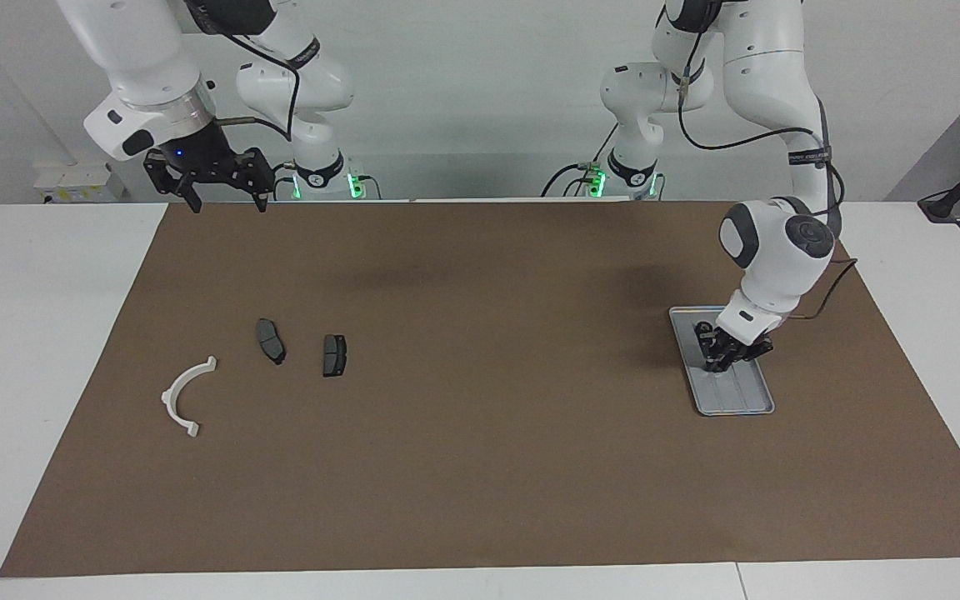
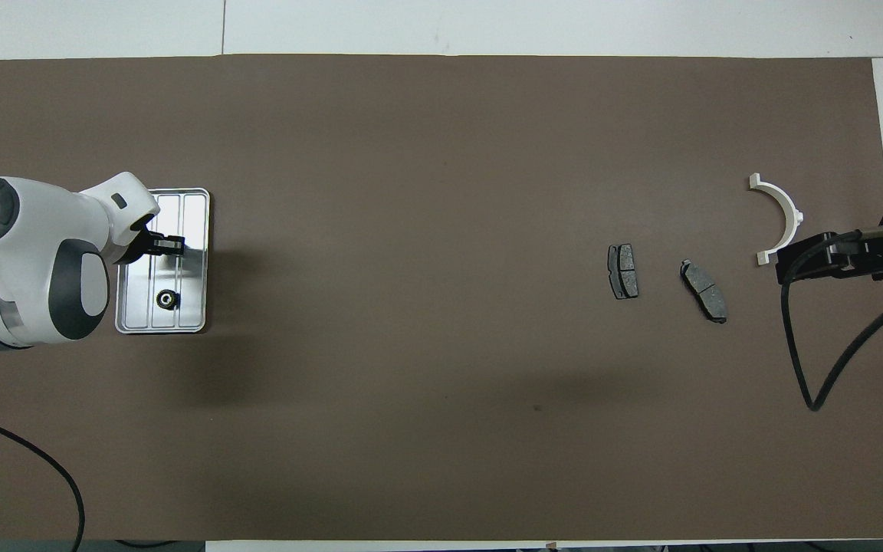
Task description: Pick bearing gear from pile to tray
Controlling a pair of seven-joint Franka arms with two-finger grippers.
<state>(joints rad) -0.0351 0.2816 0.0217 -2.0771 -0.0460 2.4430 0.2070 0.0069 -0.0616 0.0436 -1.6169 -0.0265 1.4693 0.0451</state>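
Note:
The silver tray (image 1: 742, 400) lies on the brown mat at the left arm's end; it also shows in the overhead view (image 2: 195, 215). A small black ring (image 2: 167, 299) lies in it, at the end nearer the robots (image 1: 703, 328). My left gripper (image 1: 717, 354) is low over the tray's middle (image 2: 169, 245). The pile lies at the right arm's end: a white arc (image 1: 187, 396) (image 2: 780, 218) and two dark plates (image 1: 271, 341) (image 1: 334, 355). No rings show there. My right gripper (image 1: 228, 202) is open, empty and raised, over the mat beside the arc (image 2: 809, 261).
The brown mat (image 1: 480, 467) covers most of the white table. The right arm's black cable (image 2: 802, 360) hangs over the mat at that arm's end. The two plates also show in the overhead view (image 2: 623, 271) (image 2: 704, 290).

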